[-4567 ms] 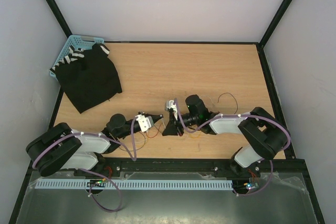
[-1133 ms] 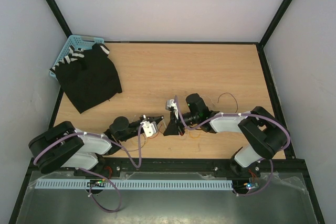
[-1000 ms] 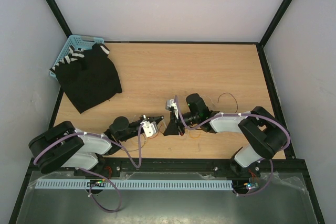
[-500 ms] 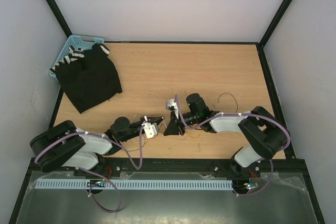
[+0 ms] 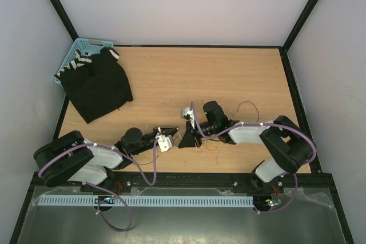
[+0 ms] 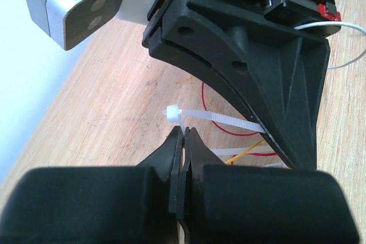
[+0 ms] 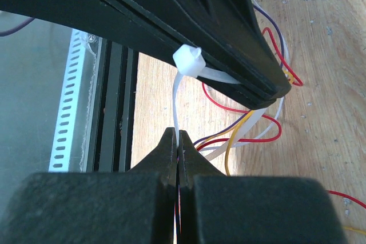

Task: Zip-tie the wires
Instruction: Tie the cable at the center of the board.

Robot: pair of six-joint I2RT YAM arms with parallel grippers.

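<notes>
Left claw (image 6: 182, 134) is pinched tight on the white zip tie (image 6: 227, 119), gripping the strap just below its square head. Right claw (image 7: 178, 139) is closed just as tightly on another stretch of the same strap, which hangs down from the head into its fingertips. The 2 claws meet tip to tip, low over the counter (image 5: 189, 75), a little near of its middle. In the right wrist view the head sits against the edge of a left finger.

The wires (image 7: 251, 124) lie on the wood right under and just right of the claws as a loose tangle of red, yellow, white and dark strands. 1 dark strand curls off to the right.

Close behind the claws, on the near side, runs the black rail (image 5: 189, 181) along the counter's near edge. Bare wood extends far and right of them. In the far-left corner, well apart, a black cloth (image 5: 97, 87) lies partly over a blue basket (image 5: 80, 47).
</notes>
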